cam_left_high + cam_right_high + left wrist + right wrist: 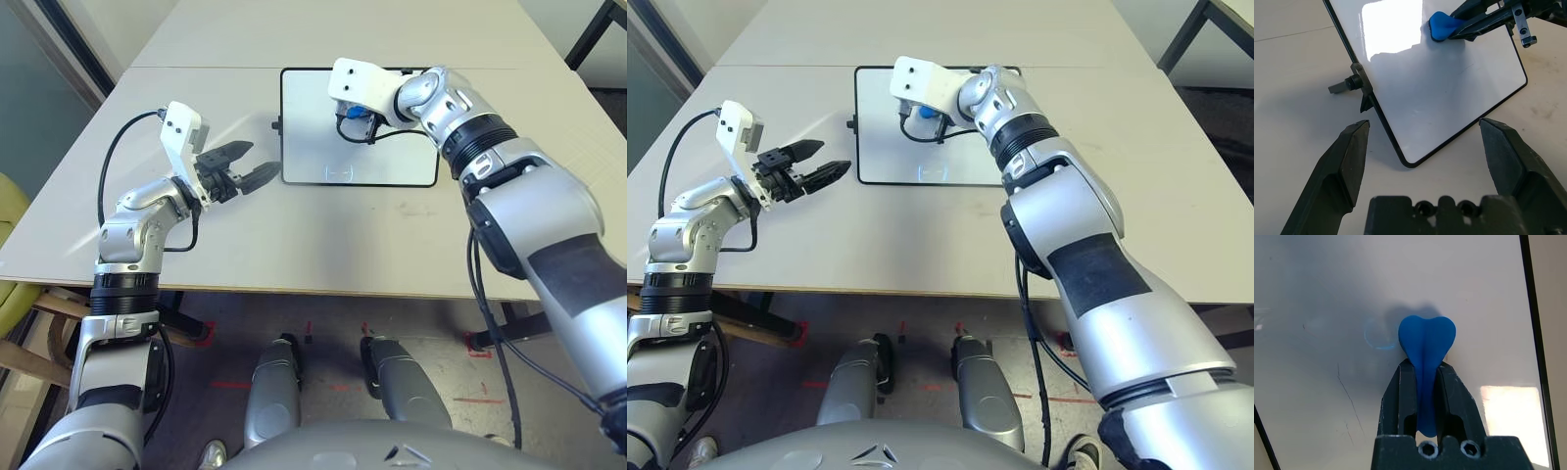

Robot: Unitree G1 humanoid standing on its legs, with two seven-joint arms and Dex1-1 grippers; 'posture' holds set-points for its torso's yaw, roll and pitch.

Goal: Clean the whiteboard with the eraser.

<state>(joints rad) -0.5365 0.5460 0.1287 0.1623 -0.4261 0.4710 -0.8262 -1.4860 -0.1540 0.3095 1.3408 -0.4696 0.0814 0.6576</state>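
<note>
2 fingers (1400, 391) clamp eraser (1426, 340) against whiteboard (1327, 293).

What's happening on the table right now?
The right gripper has its jaws shut on the blue eraser and presses it against the whiteboard, which stands tilted on the table. The left gripper hovers open beside the board's left edge, holding nothing.

The black-framed whiteboard (323, 147) is propped up at a tilt, its surface looking nearly clean; the bright blue eraser (1426, 340) is pressing against the whiteboard's face
</note>
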